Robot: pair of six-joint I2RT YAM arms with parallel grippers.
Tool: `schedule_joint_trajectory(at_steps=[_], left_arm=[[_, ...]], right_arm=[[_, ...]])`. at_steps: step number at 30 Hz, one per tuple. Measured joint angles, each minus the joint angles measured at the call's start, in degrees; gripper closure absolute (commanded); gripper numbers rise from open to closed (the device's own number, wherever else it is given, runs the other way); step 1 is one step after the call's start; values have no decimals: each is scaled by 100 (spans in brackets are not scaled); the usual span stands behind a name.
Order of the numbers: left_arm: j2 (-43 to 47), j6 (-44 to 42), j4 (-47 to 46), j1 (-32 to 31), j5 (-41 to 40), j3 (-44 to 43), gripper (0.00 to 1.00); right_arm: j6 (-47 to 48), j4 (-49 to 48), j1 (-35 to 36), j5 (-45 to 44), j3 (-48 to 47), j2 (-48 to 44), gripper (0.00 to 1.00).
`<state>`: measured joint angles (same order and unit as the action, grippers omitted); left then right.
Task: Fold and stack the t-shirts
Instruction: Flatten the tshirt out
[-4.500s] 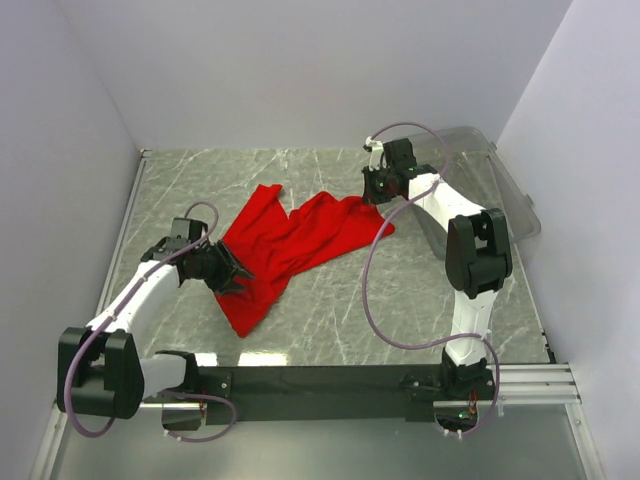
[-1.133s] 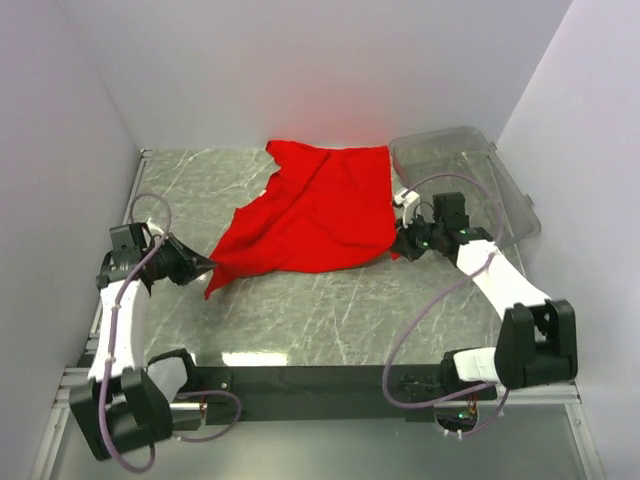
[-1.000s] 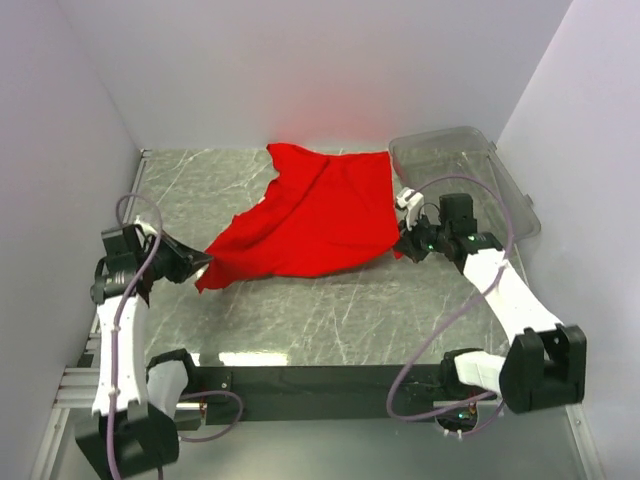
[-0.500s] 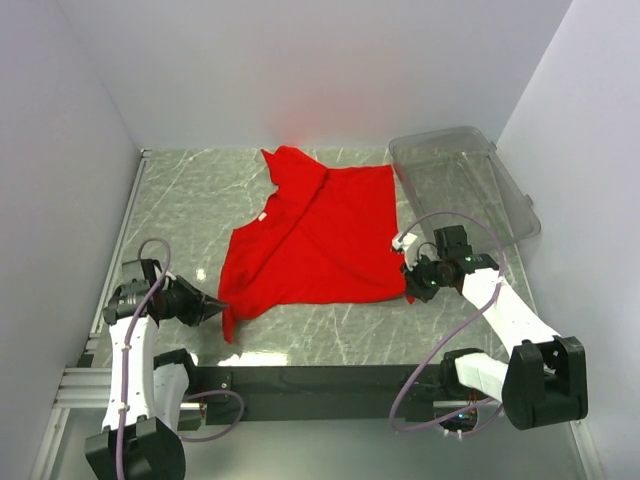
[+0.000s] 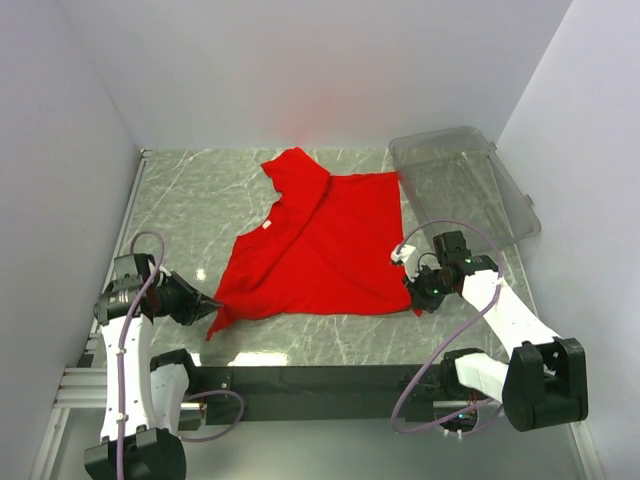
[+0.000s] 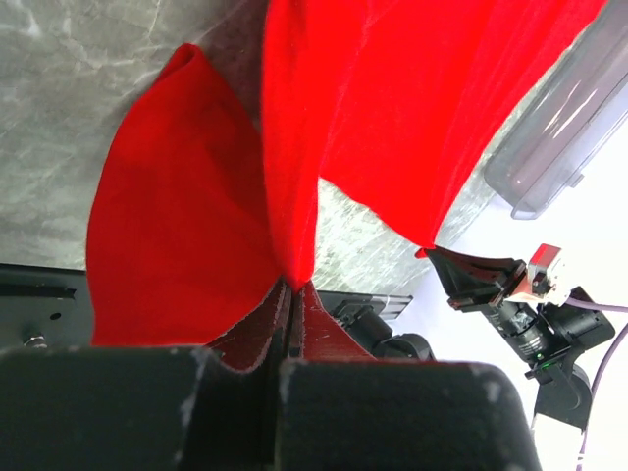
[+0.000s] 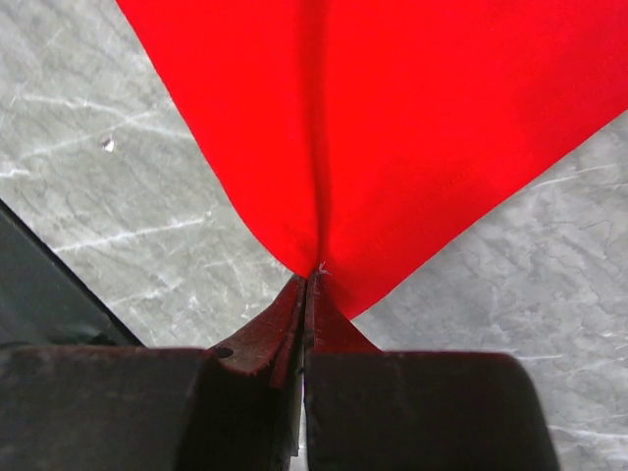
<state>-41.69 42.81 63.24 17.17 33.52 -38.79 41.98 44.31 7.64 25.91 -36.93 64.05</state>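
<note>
A red t-shirt lies mostly spread on the marble table, neck end toward the left. My left gripper is shut on its near left corner, which hangs in a fold below the jaws; in the left wrist view the cloth runs up from the closed left gripper. My right gripper is shut on the near right corner; in the right wrist view the red cloth fans out from the pinched right gripper.
A clear plastic bin stands at the back right, just right of the shirt; it also shows in the left wrist view. A black rail runs along the table's near edge. White walls close in the sides.
Both grippers have pulled the shirt toward the near edge, so it went from bunched to mostly spread. The left gripper shifted slightly left and up in the last half second.
</note>
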Motion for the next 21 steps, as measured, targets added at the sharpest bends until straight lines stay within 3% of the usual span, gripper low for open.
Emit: schedule_joint_trajectory(at_steps=[5, 9, 11, 12, 13, 18, 20, 21], left_arm=[[22, -76, 105, 0, 4, 35, 96], [20, -184, 179, -2, 15, 166, 77], [15, -186, 208, -2, 24, 188, 83], [7, -184, 205, -2, 33, 188, 93], [-7, -184, 190, -2, 48, 188, 97], [-85, -166, -11, -2, 138, 72, 99], [-164, -184, -57, -2, 160, -17, 94], [-203, -201, -57, -2, 160, -63, 80]], right_arm=[[146, 76, 0, 0, 0, -31, 100], [166, 39, 0, -7, 44, -24, 100], [195, 22, 0, -37, 87, 24, 100], [203, 17, 0, -50, 94, 59, 100], [205, 4, 0, -70, 96, 107, 100], [205, -48, 0, -76, 94, 175, 100], [210, -61, 0, -79, 94, 181, 100], [225, -61, 0, -79, 96, 186, 100]])
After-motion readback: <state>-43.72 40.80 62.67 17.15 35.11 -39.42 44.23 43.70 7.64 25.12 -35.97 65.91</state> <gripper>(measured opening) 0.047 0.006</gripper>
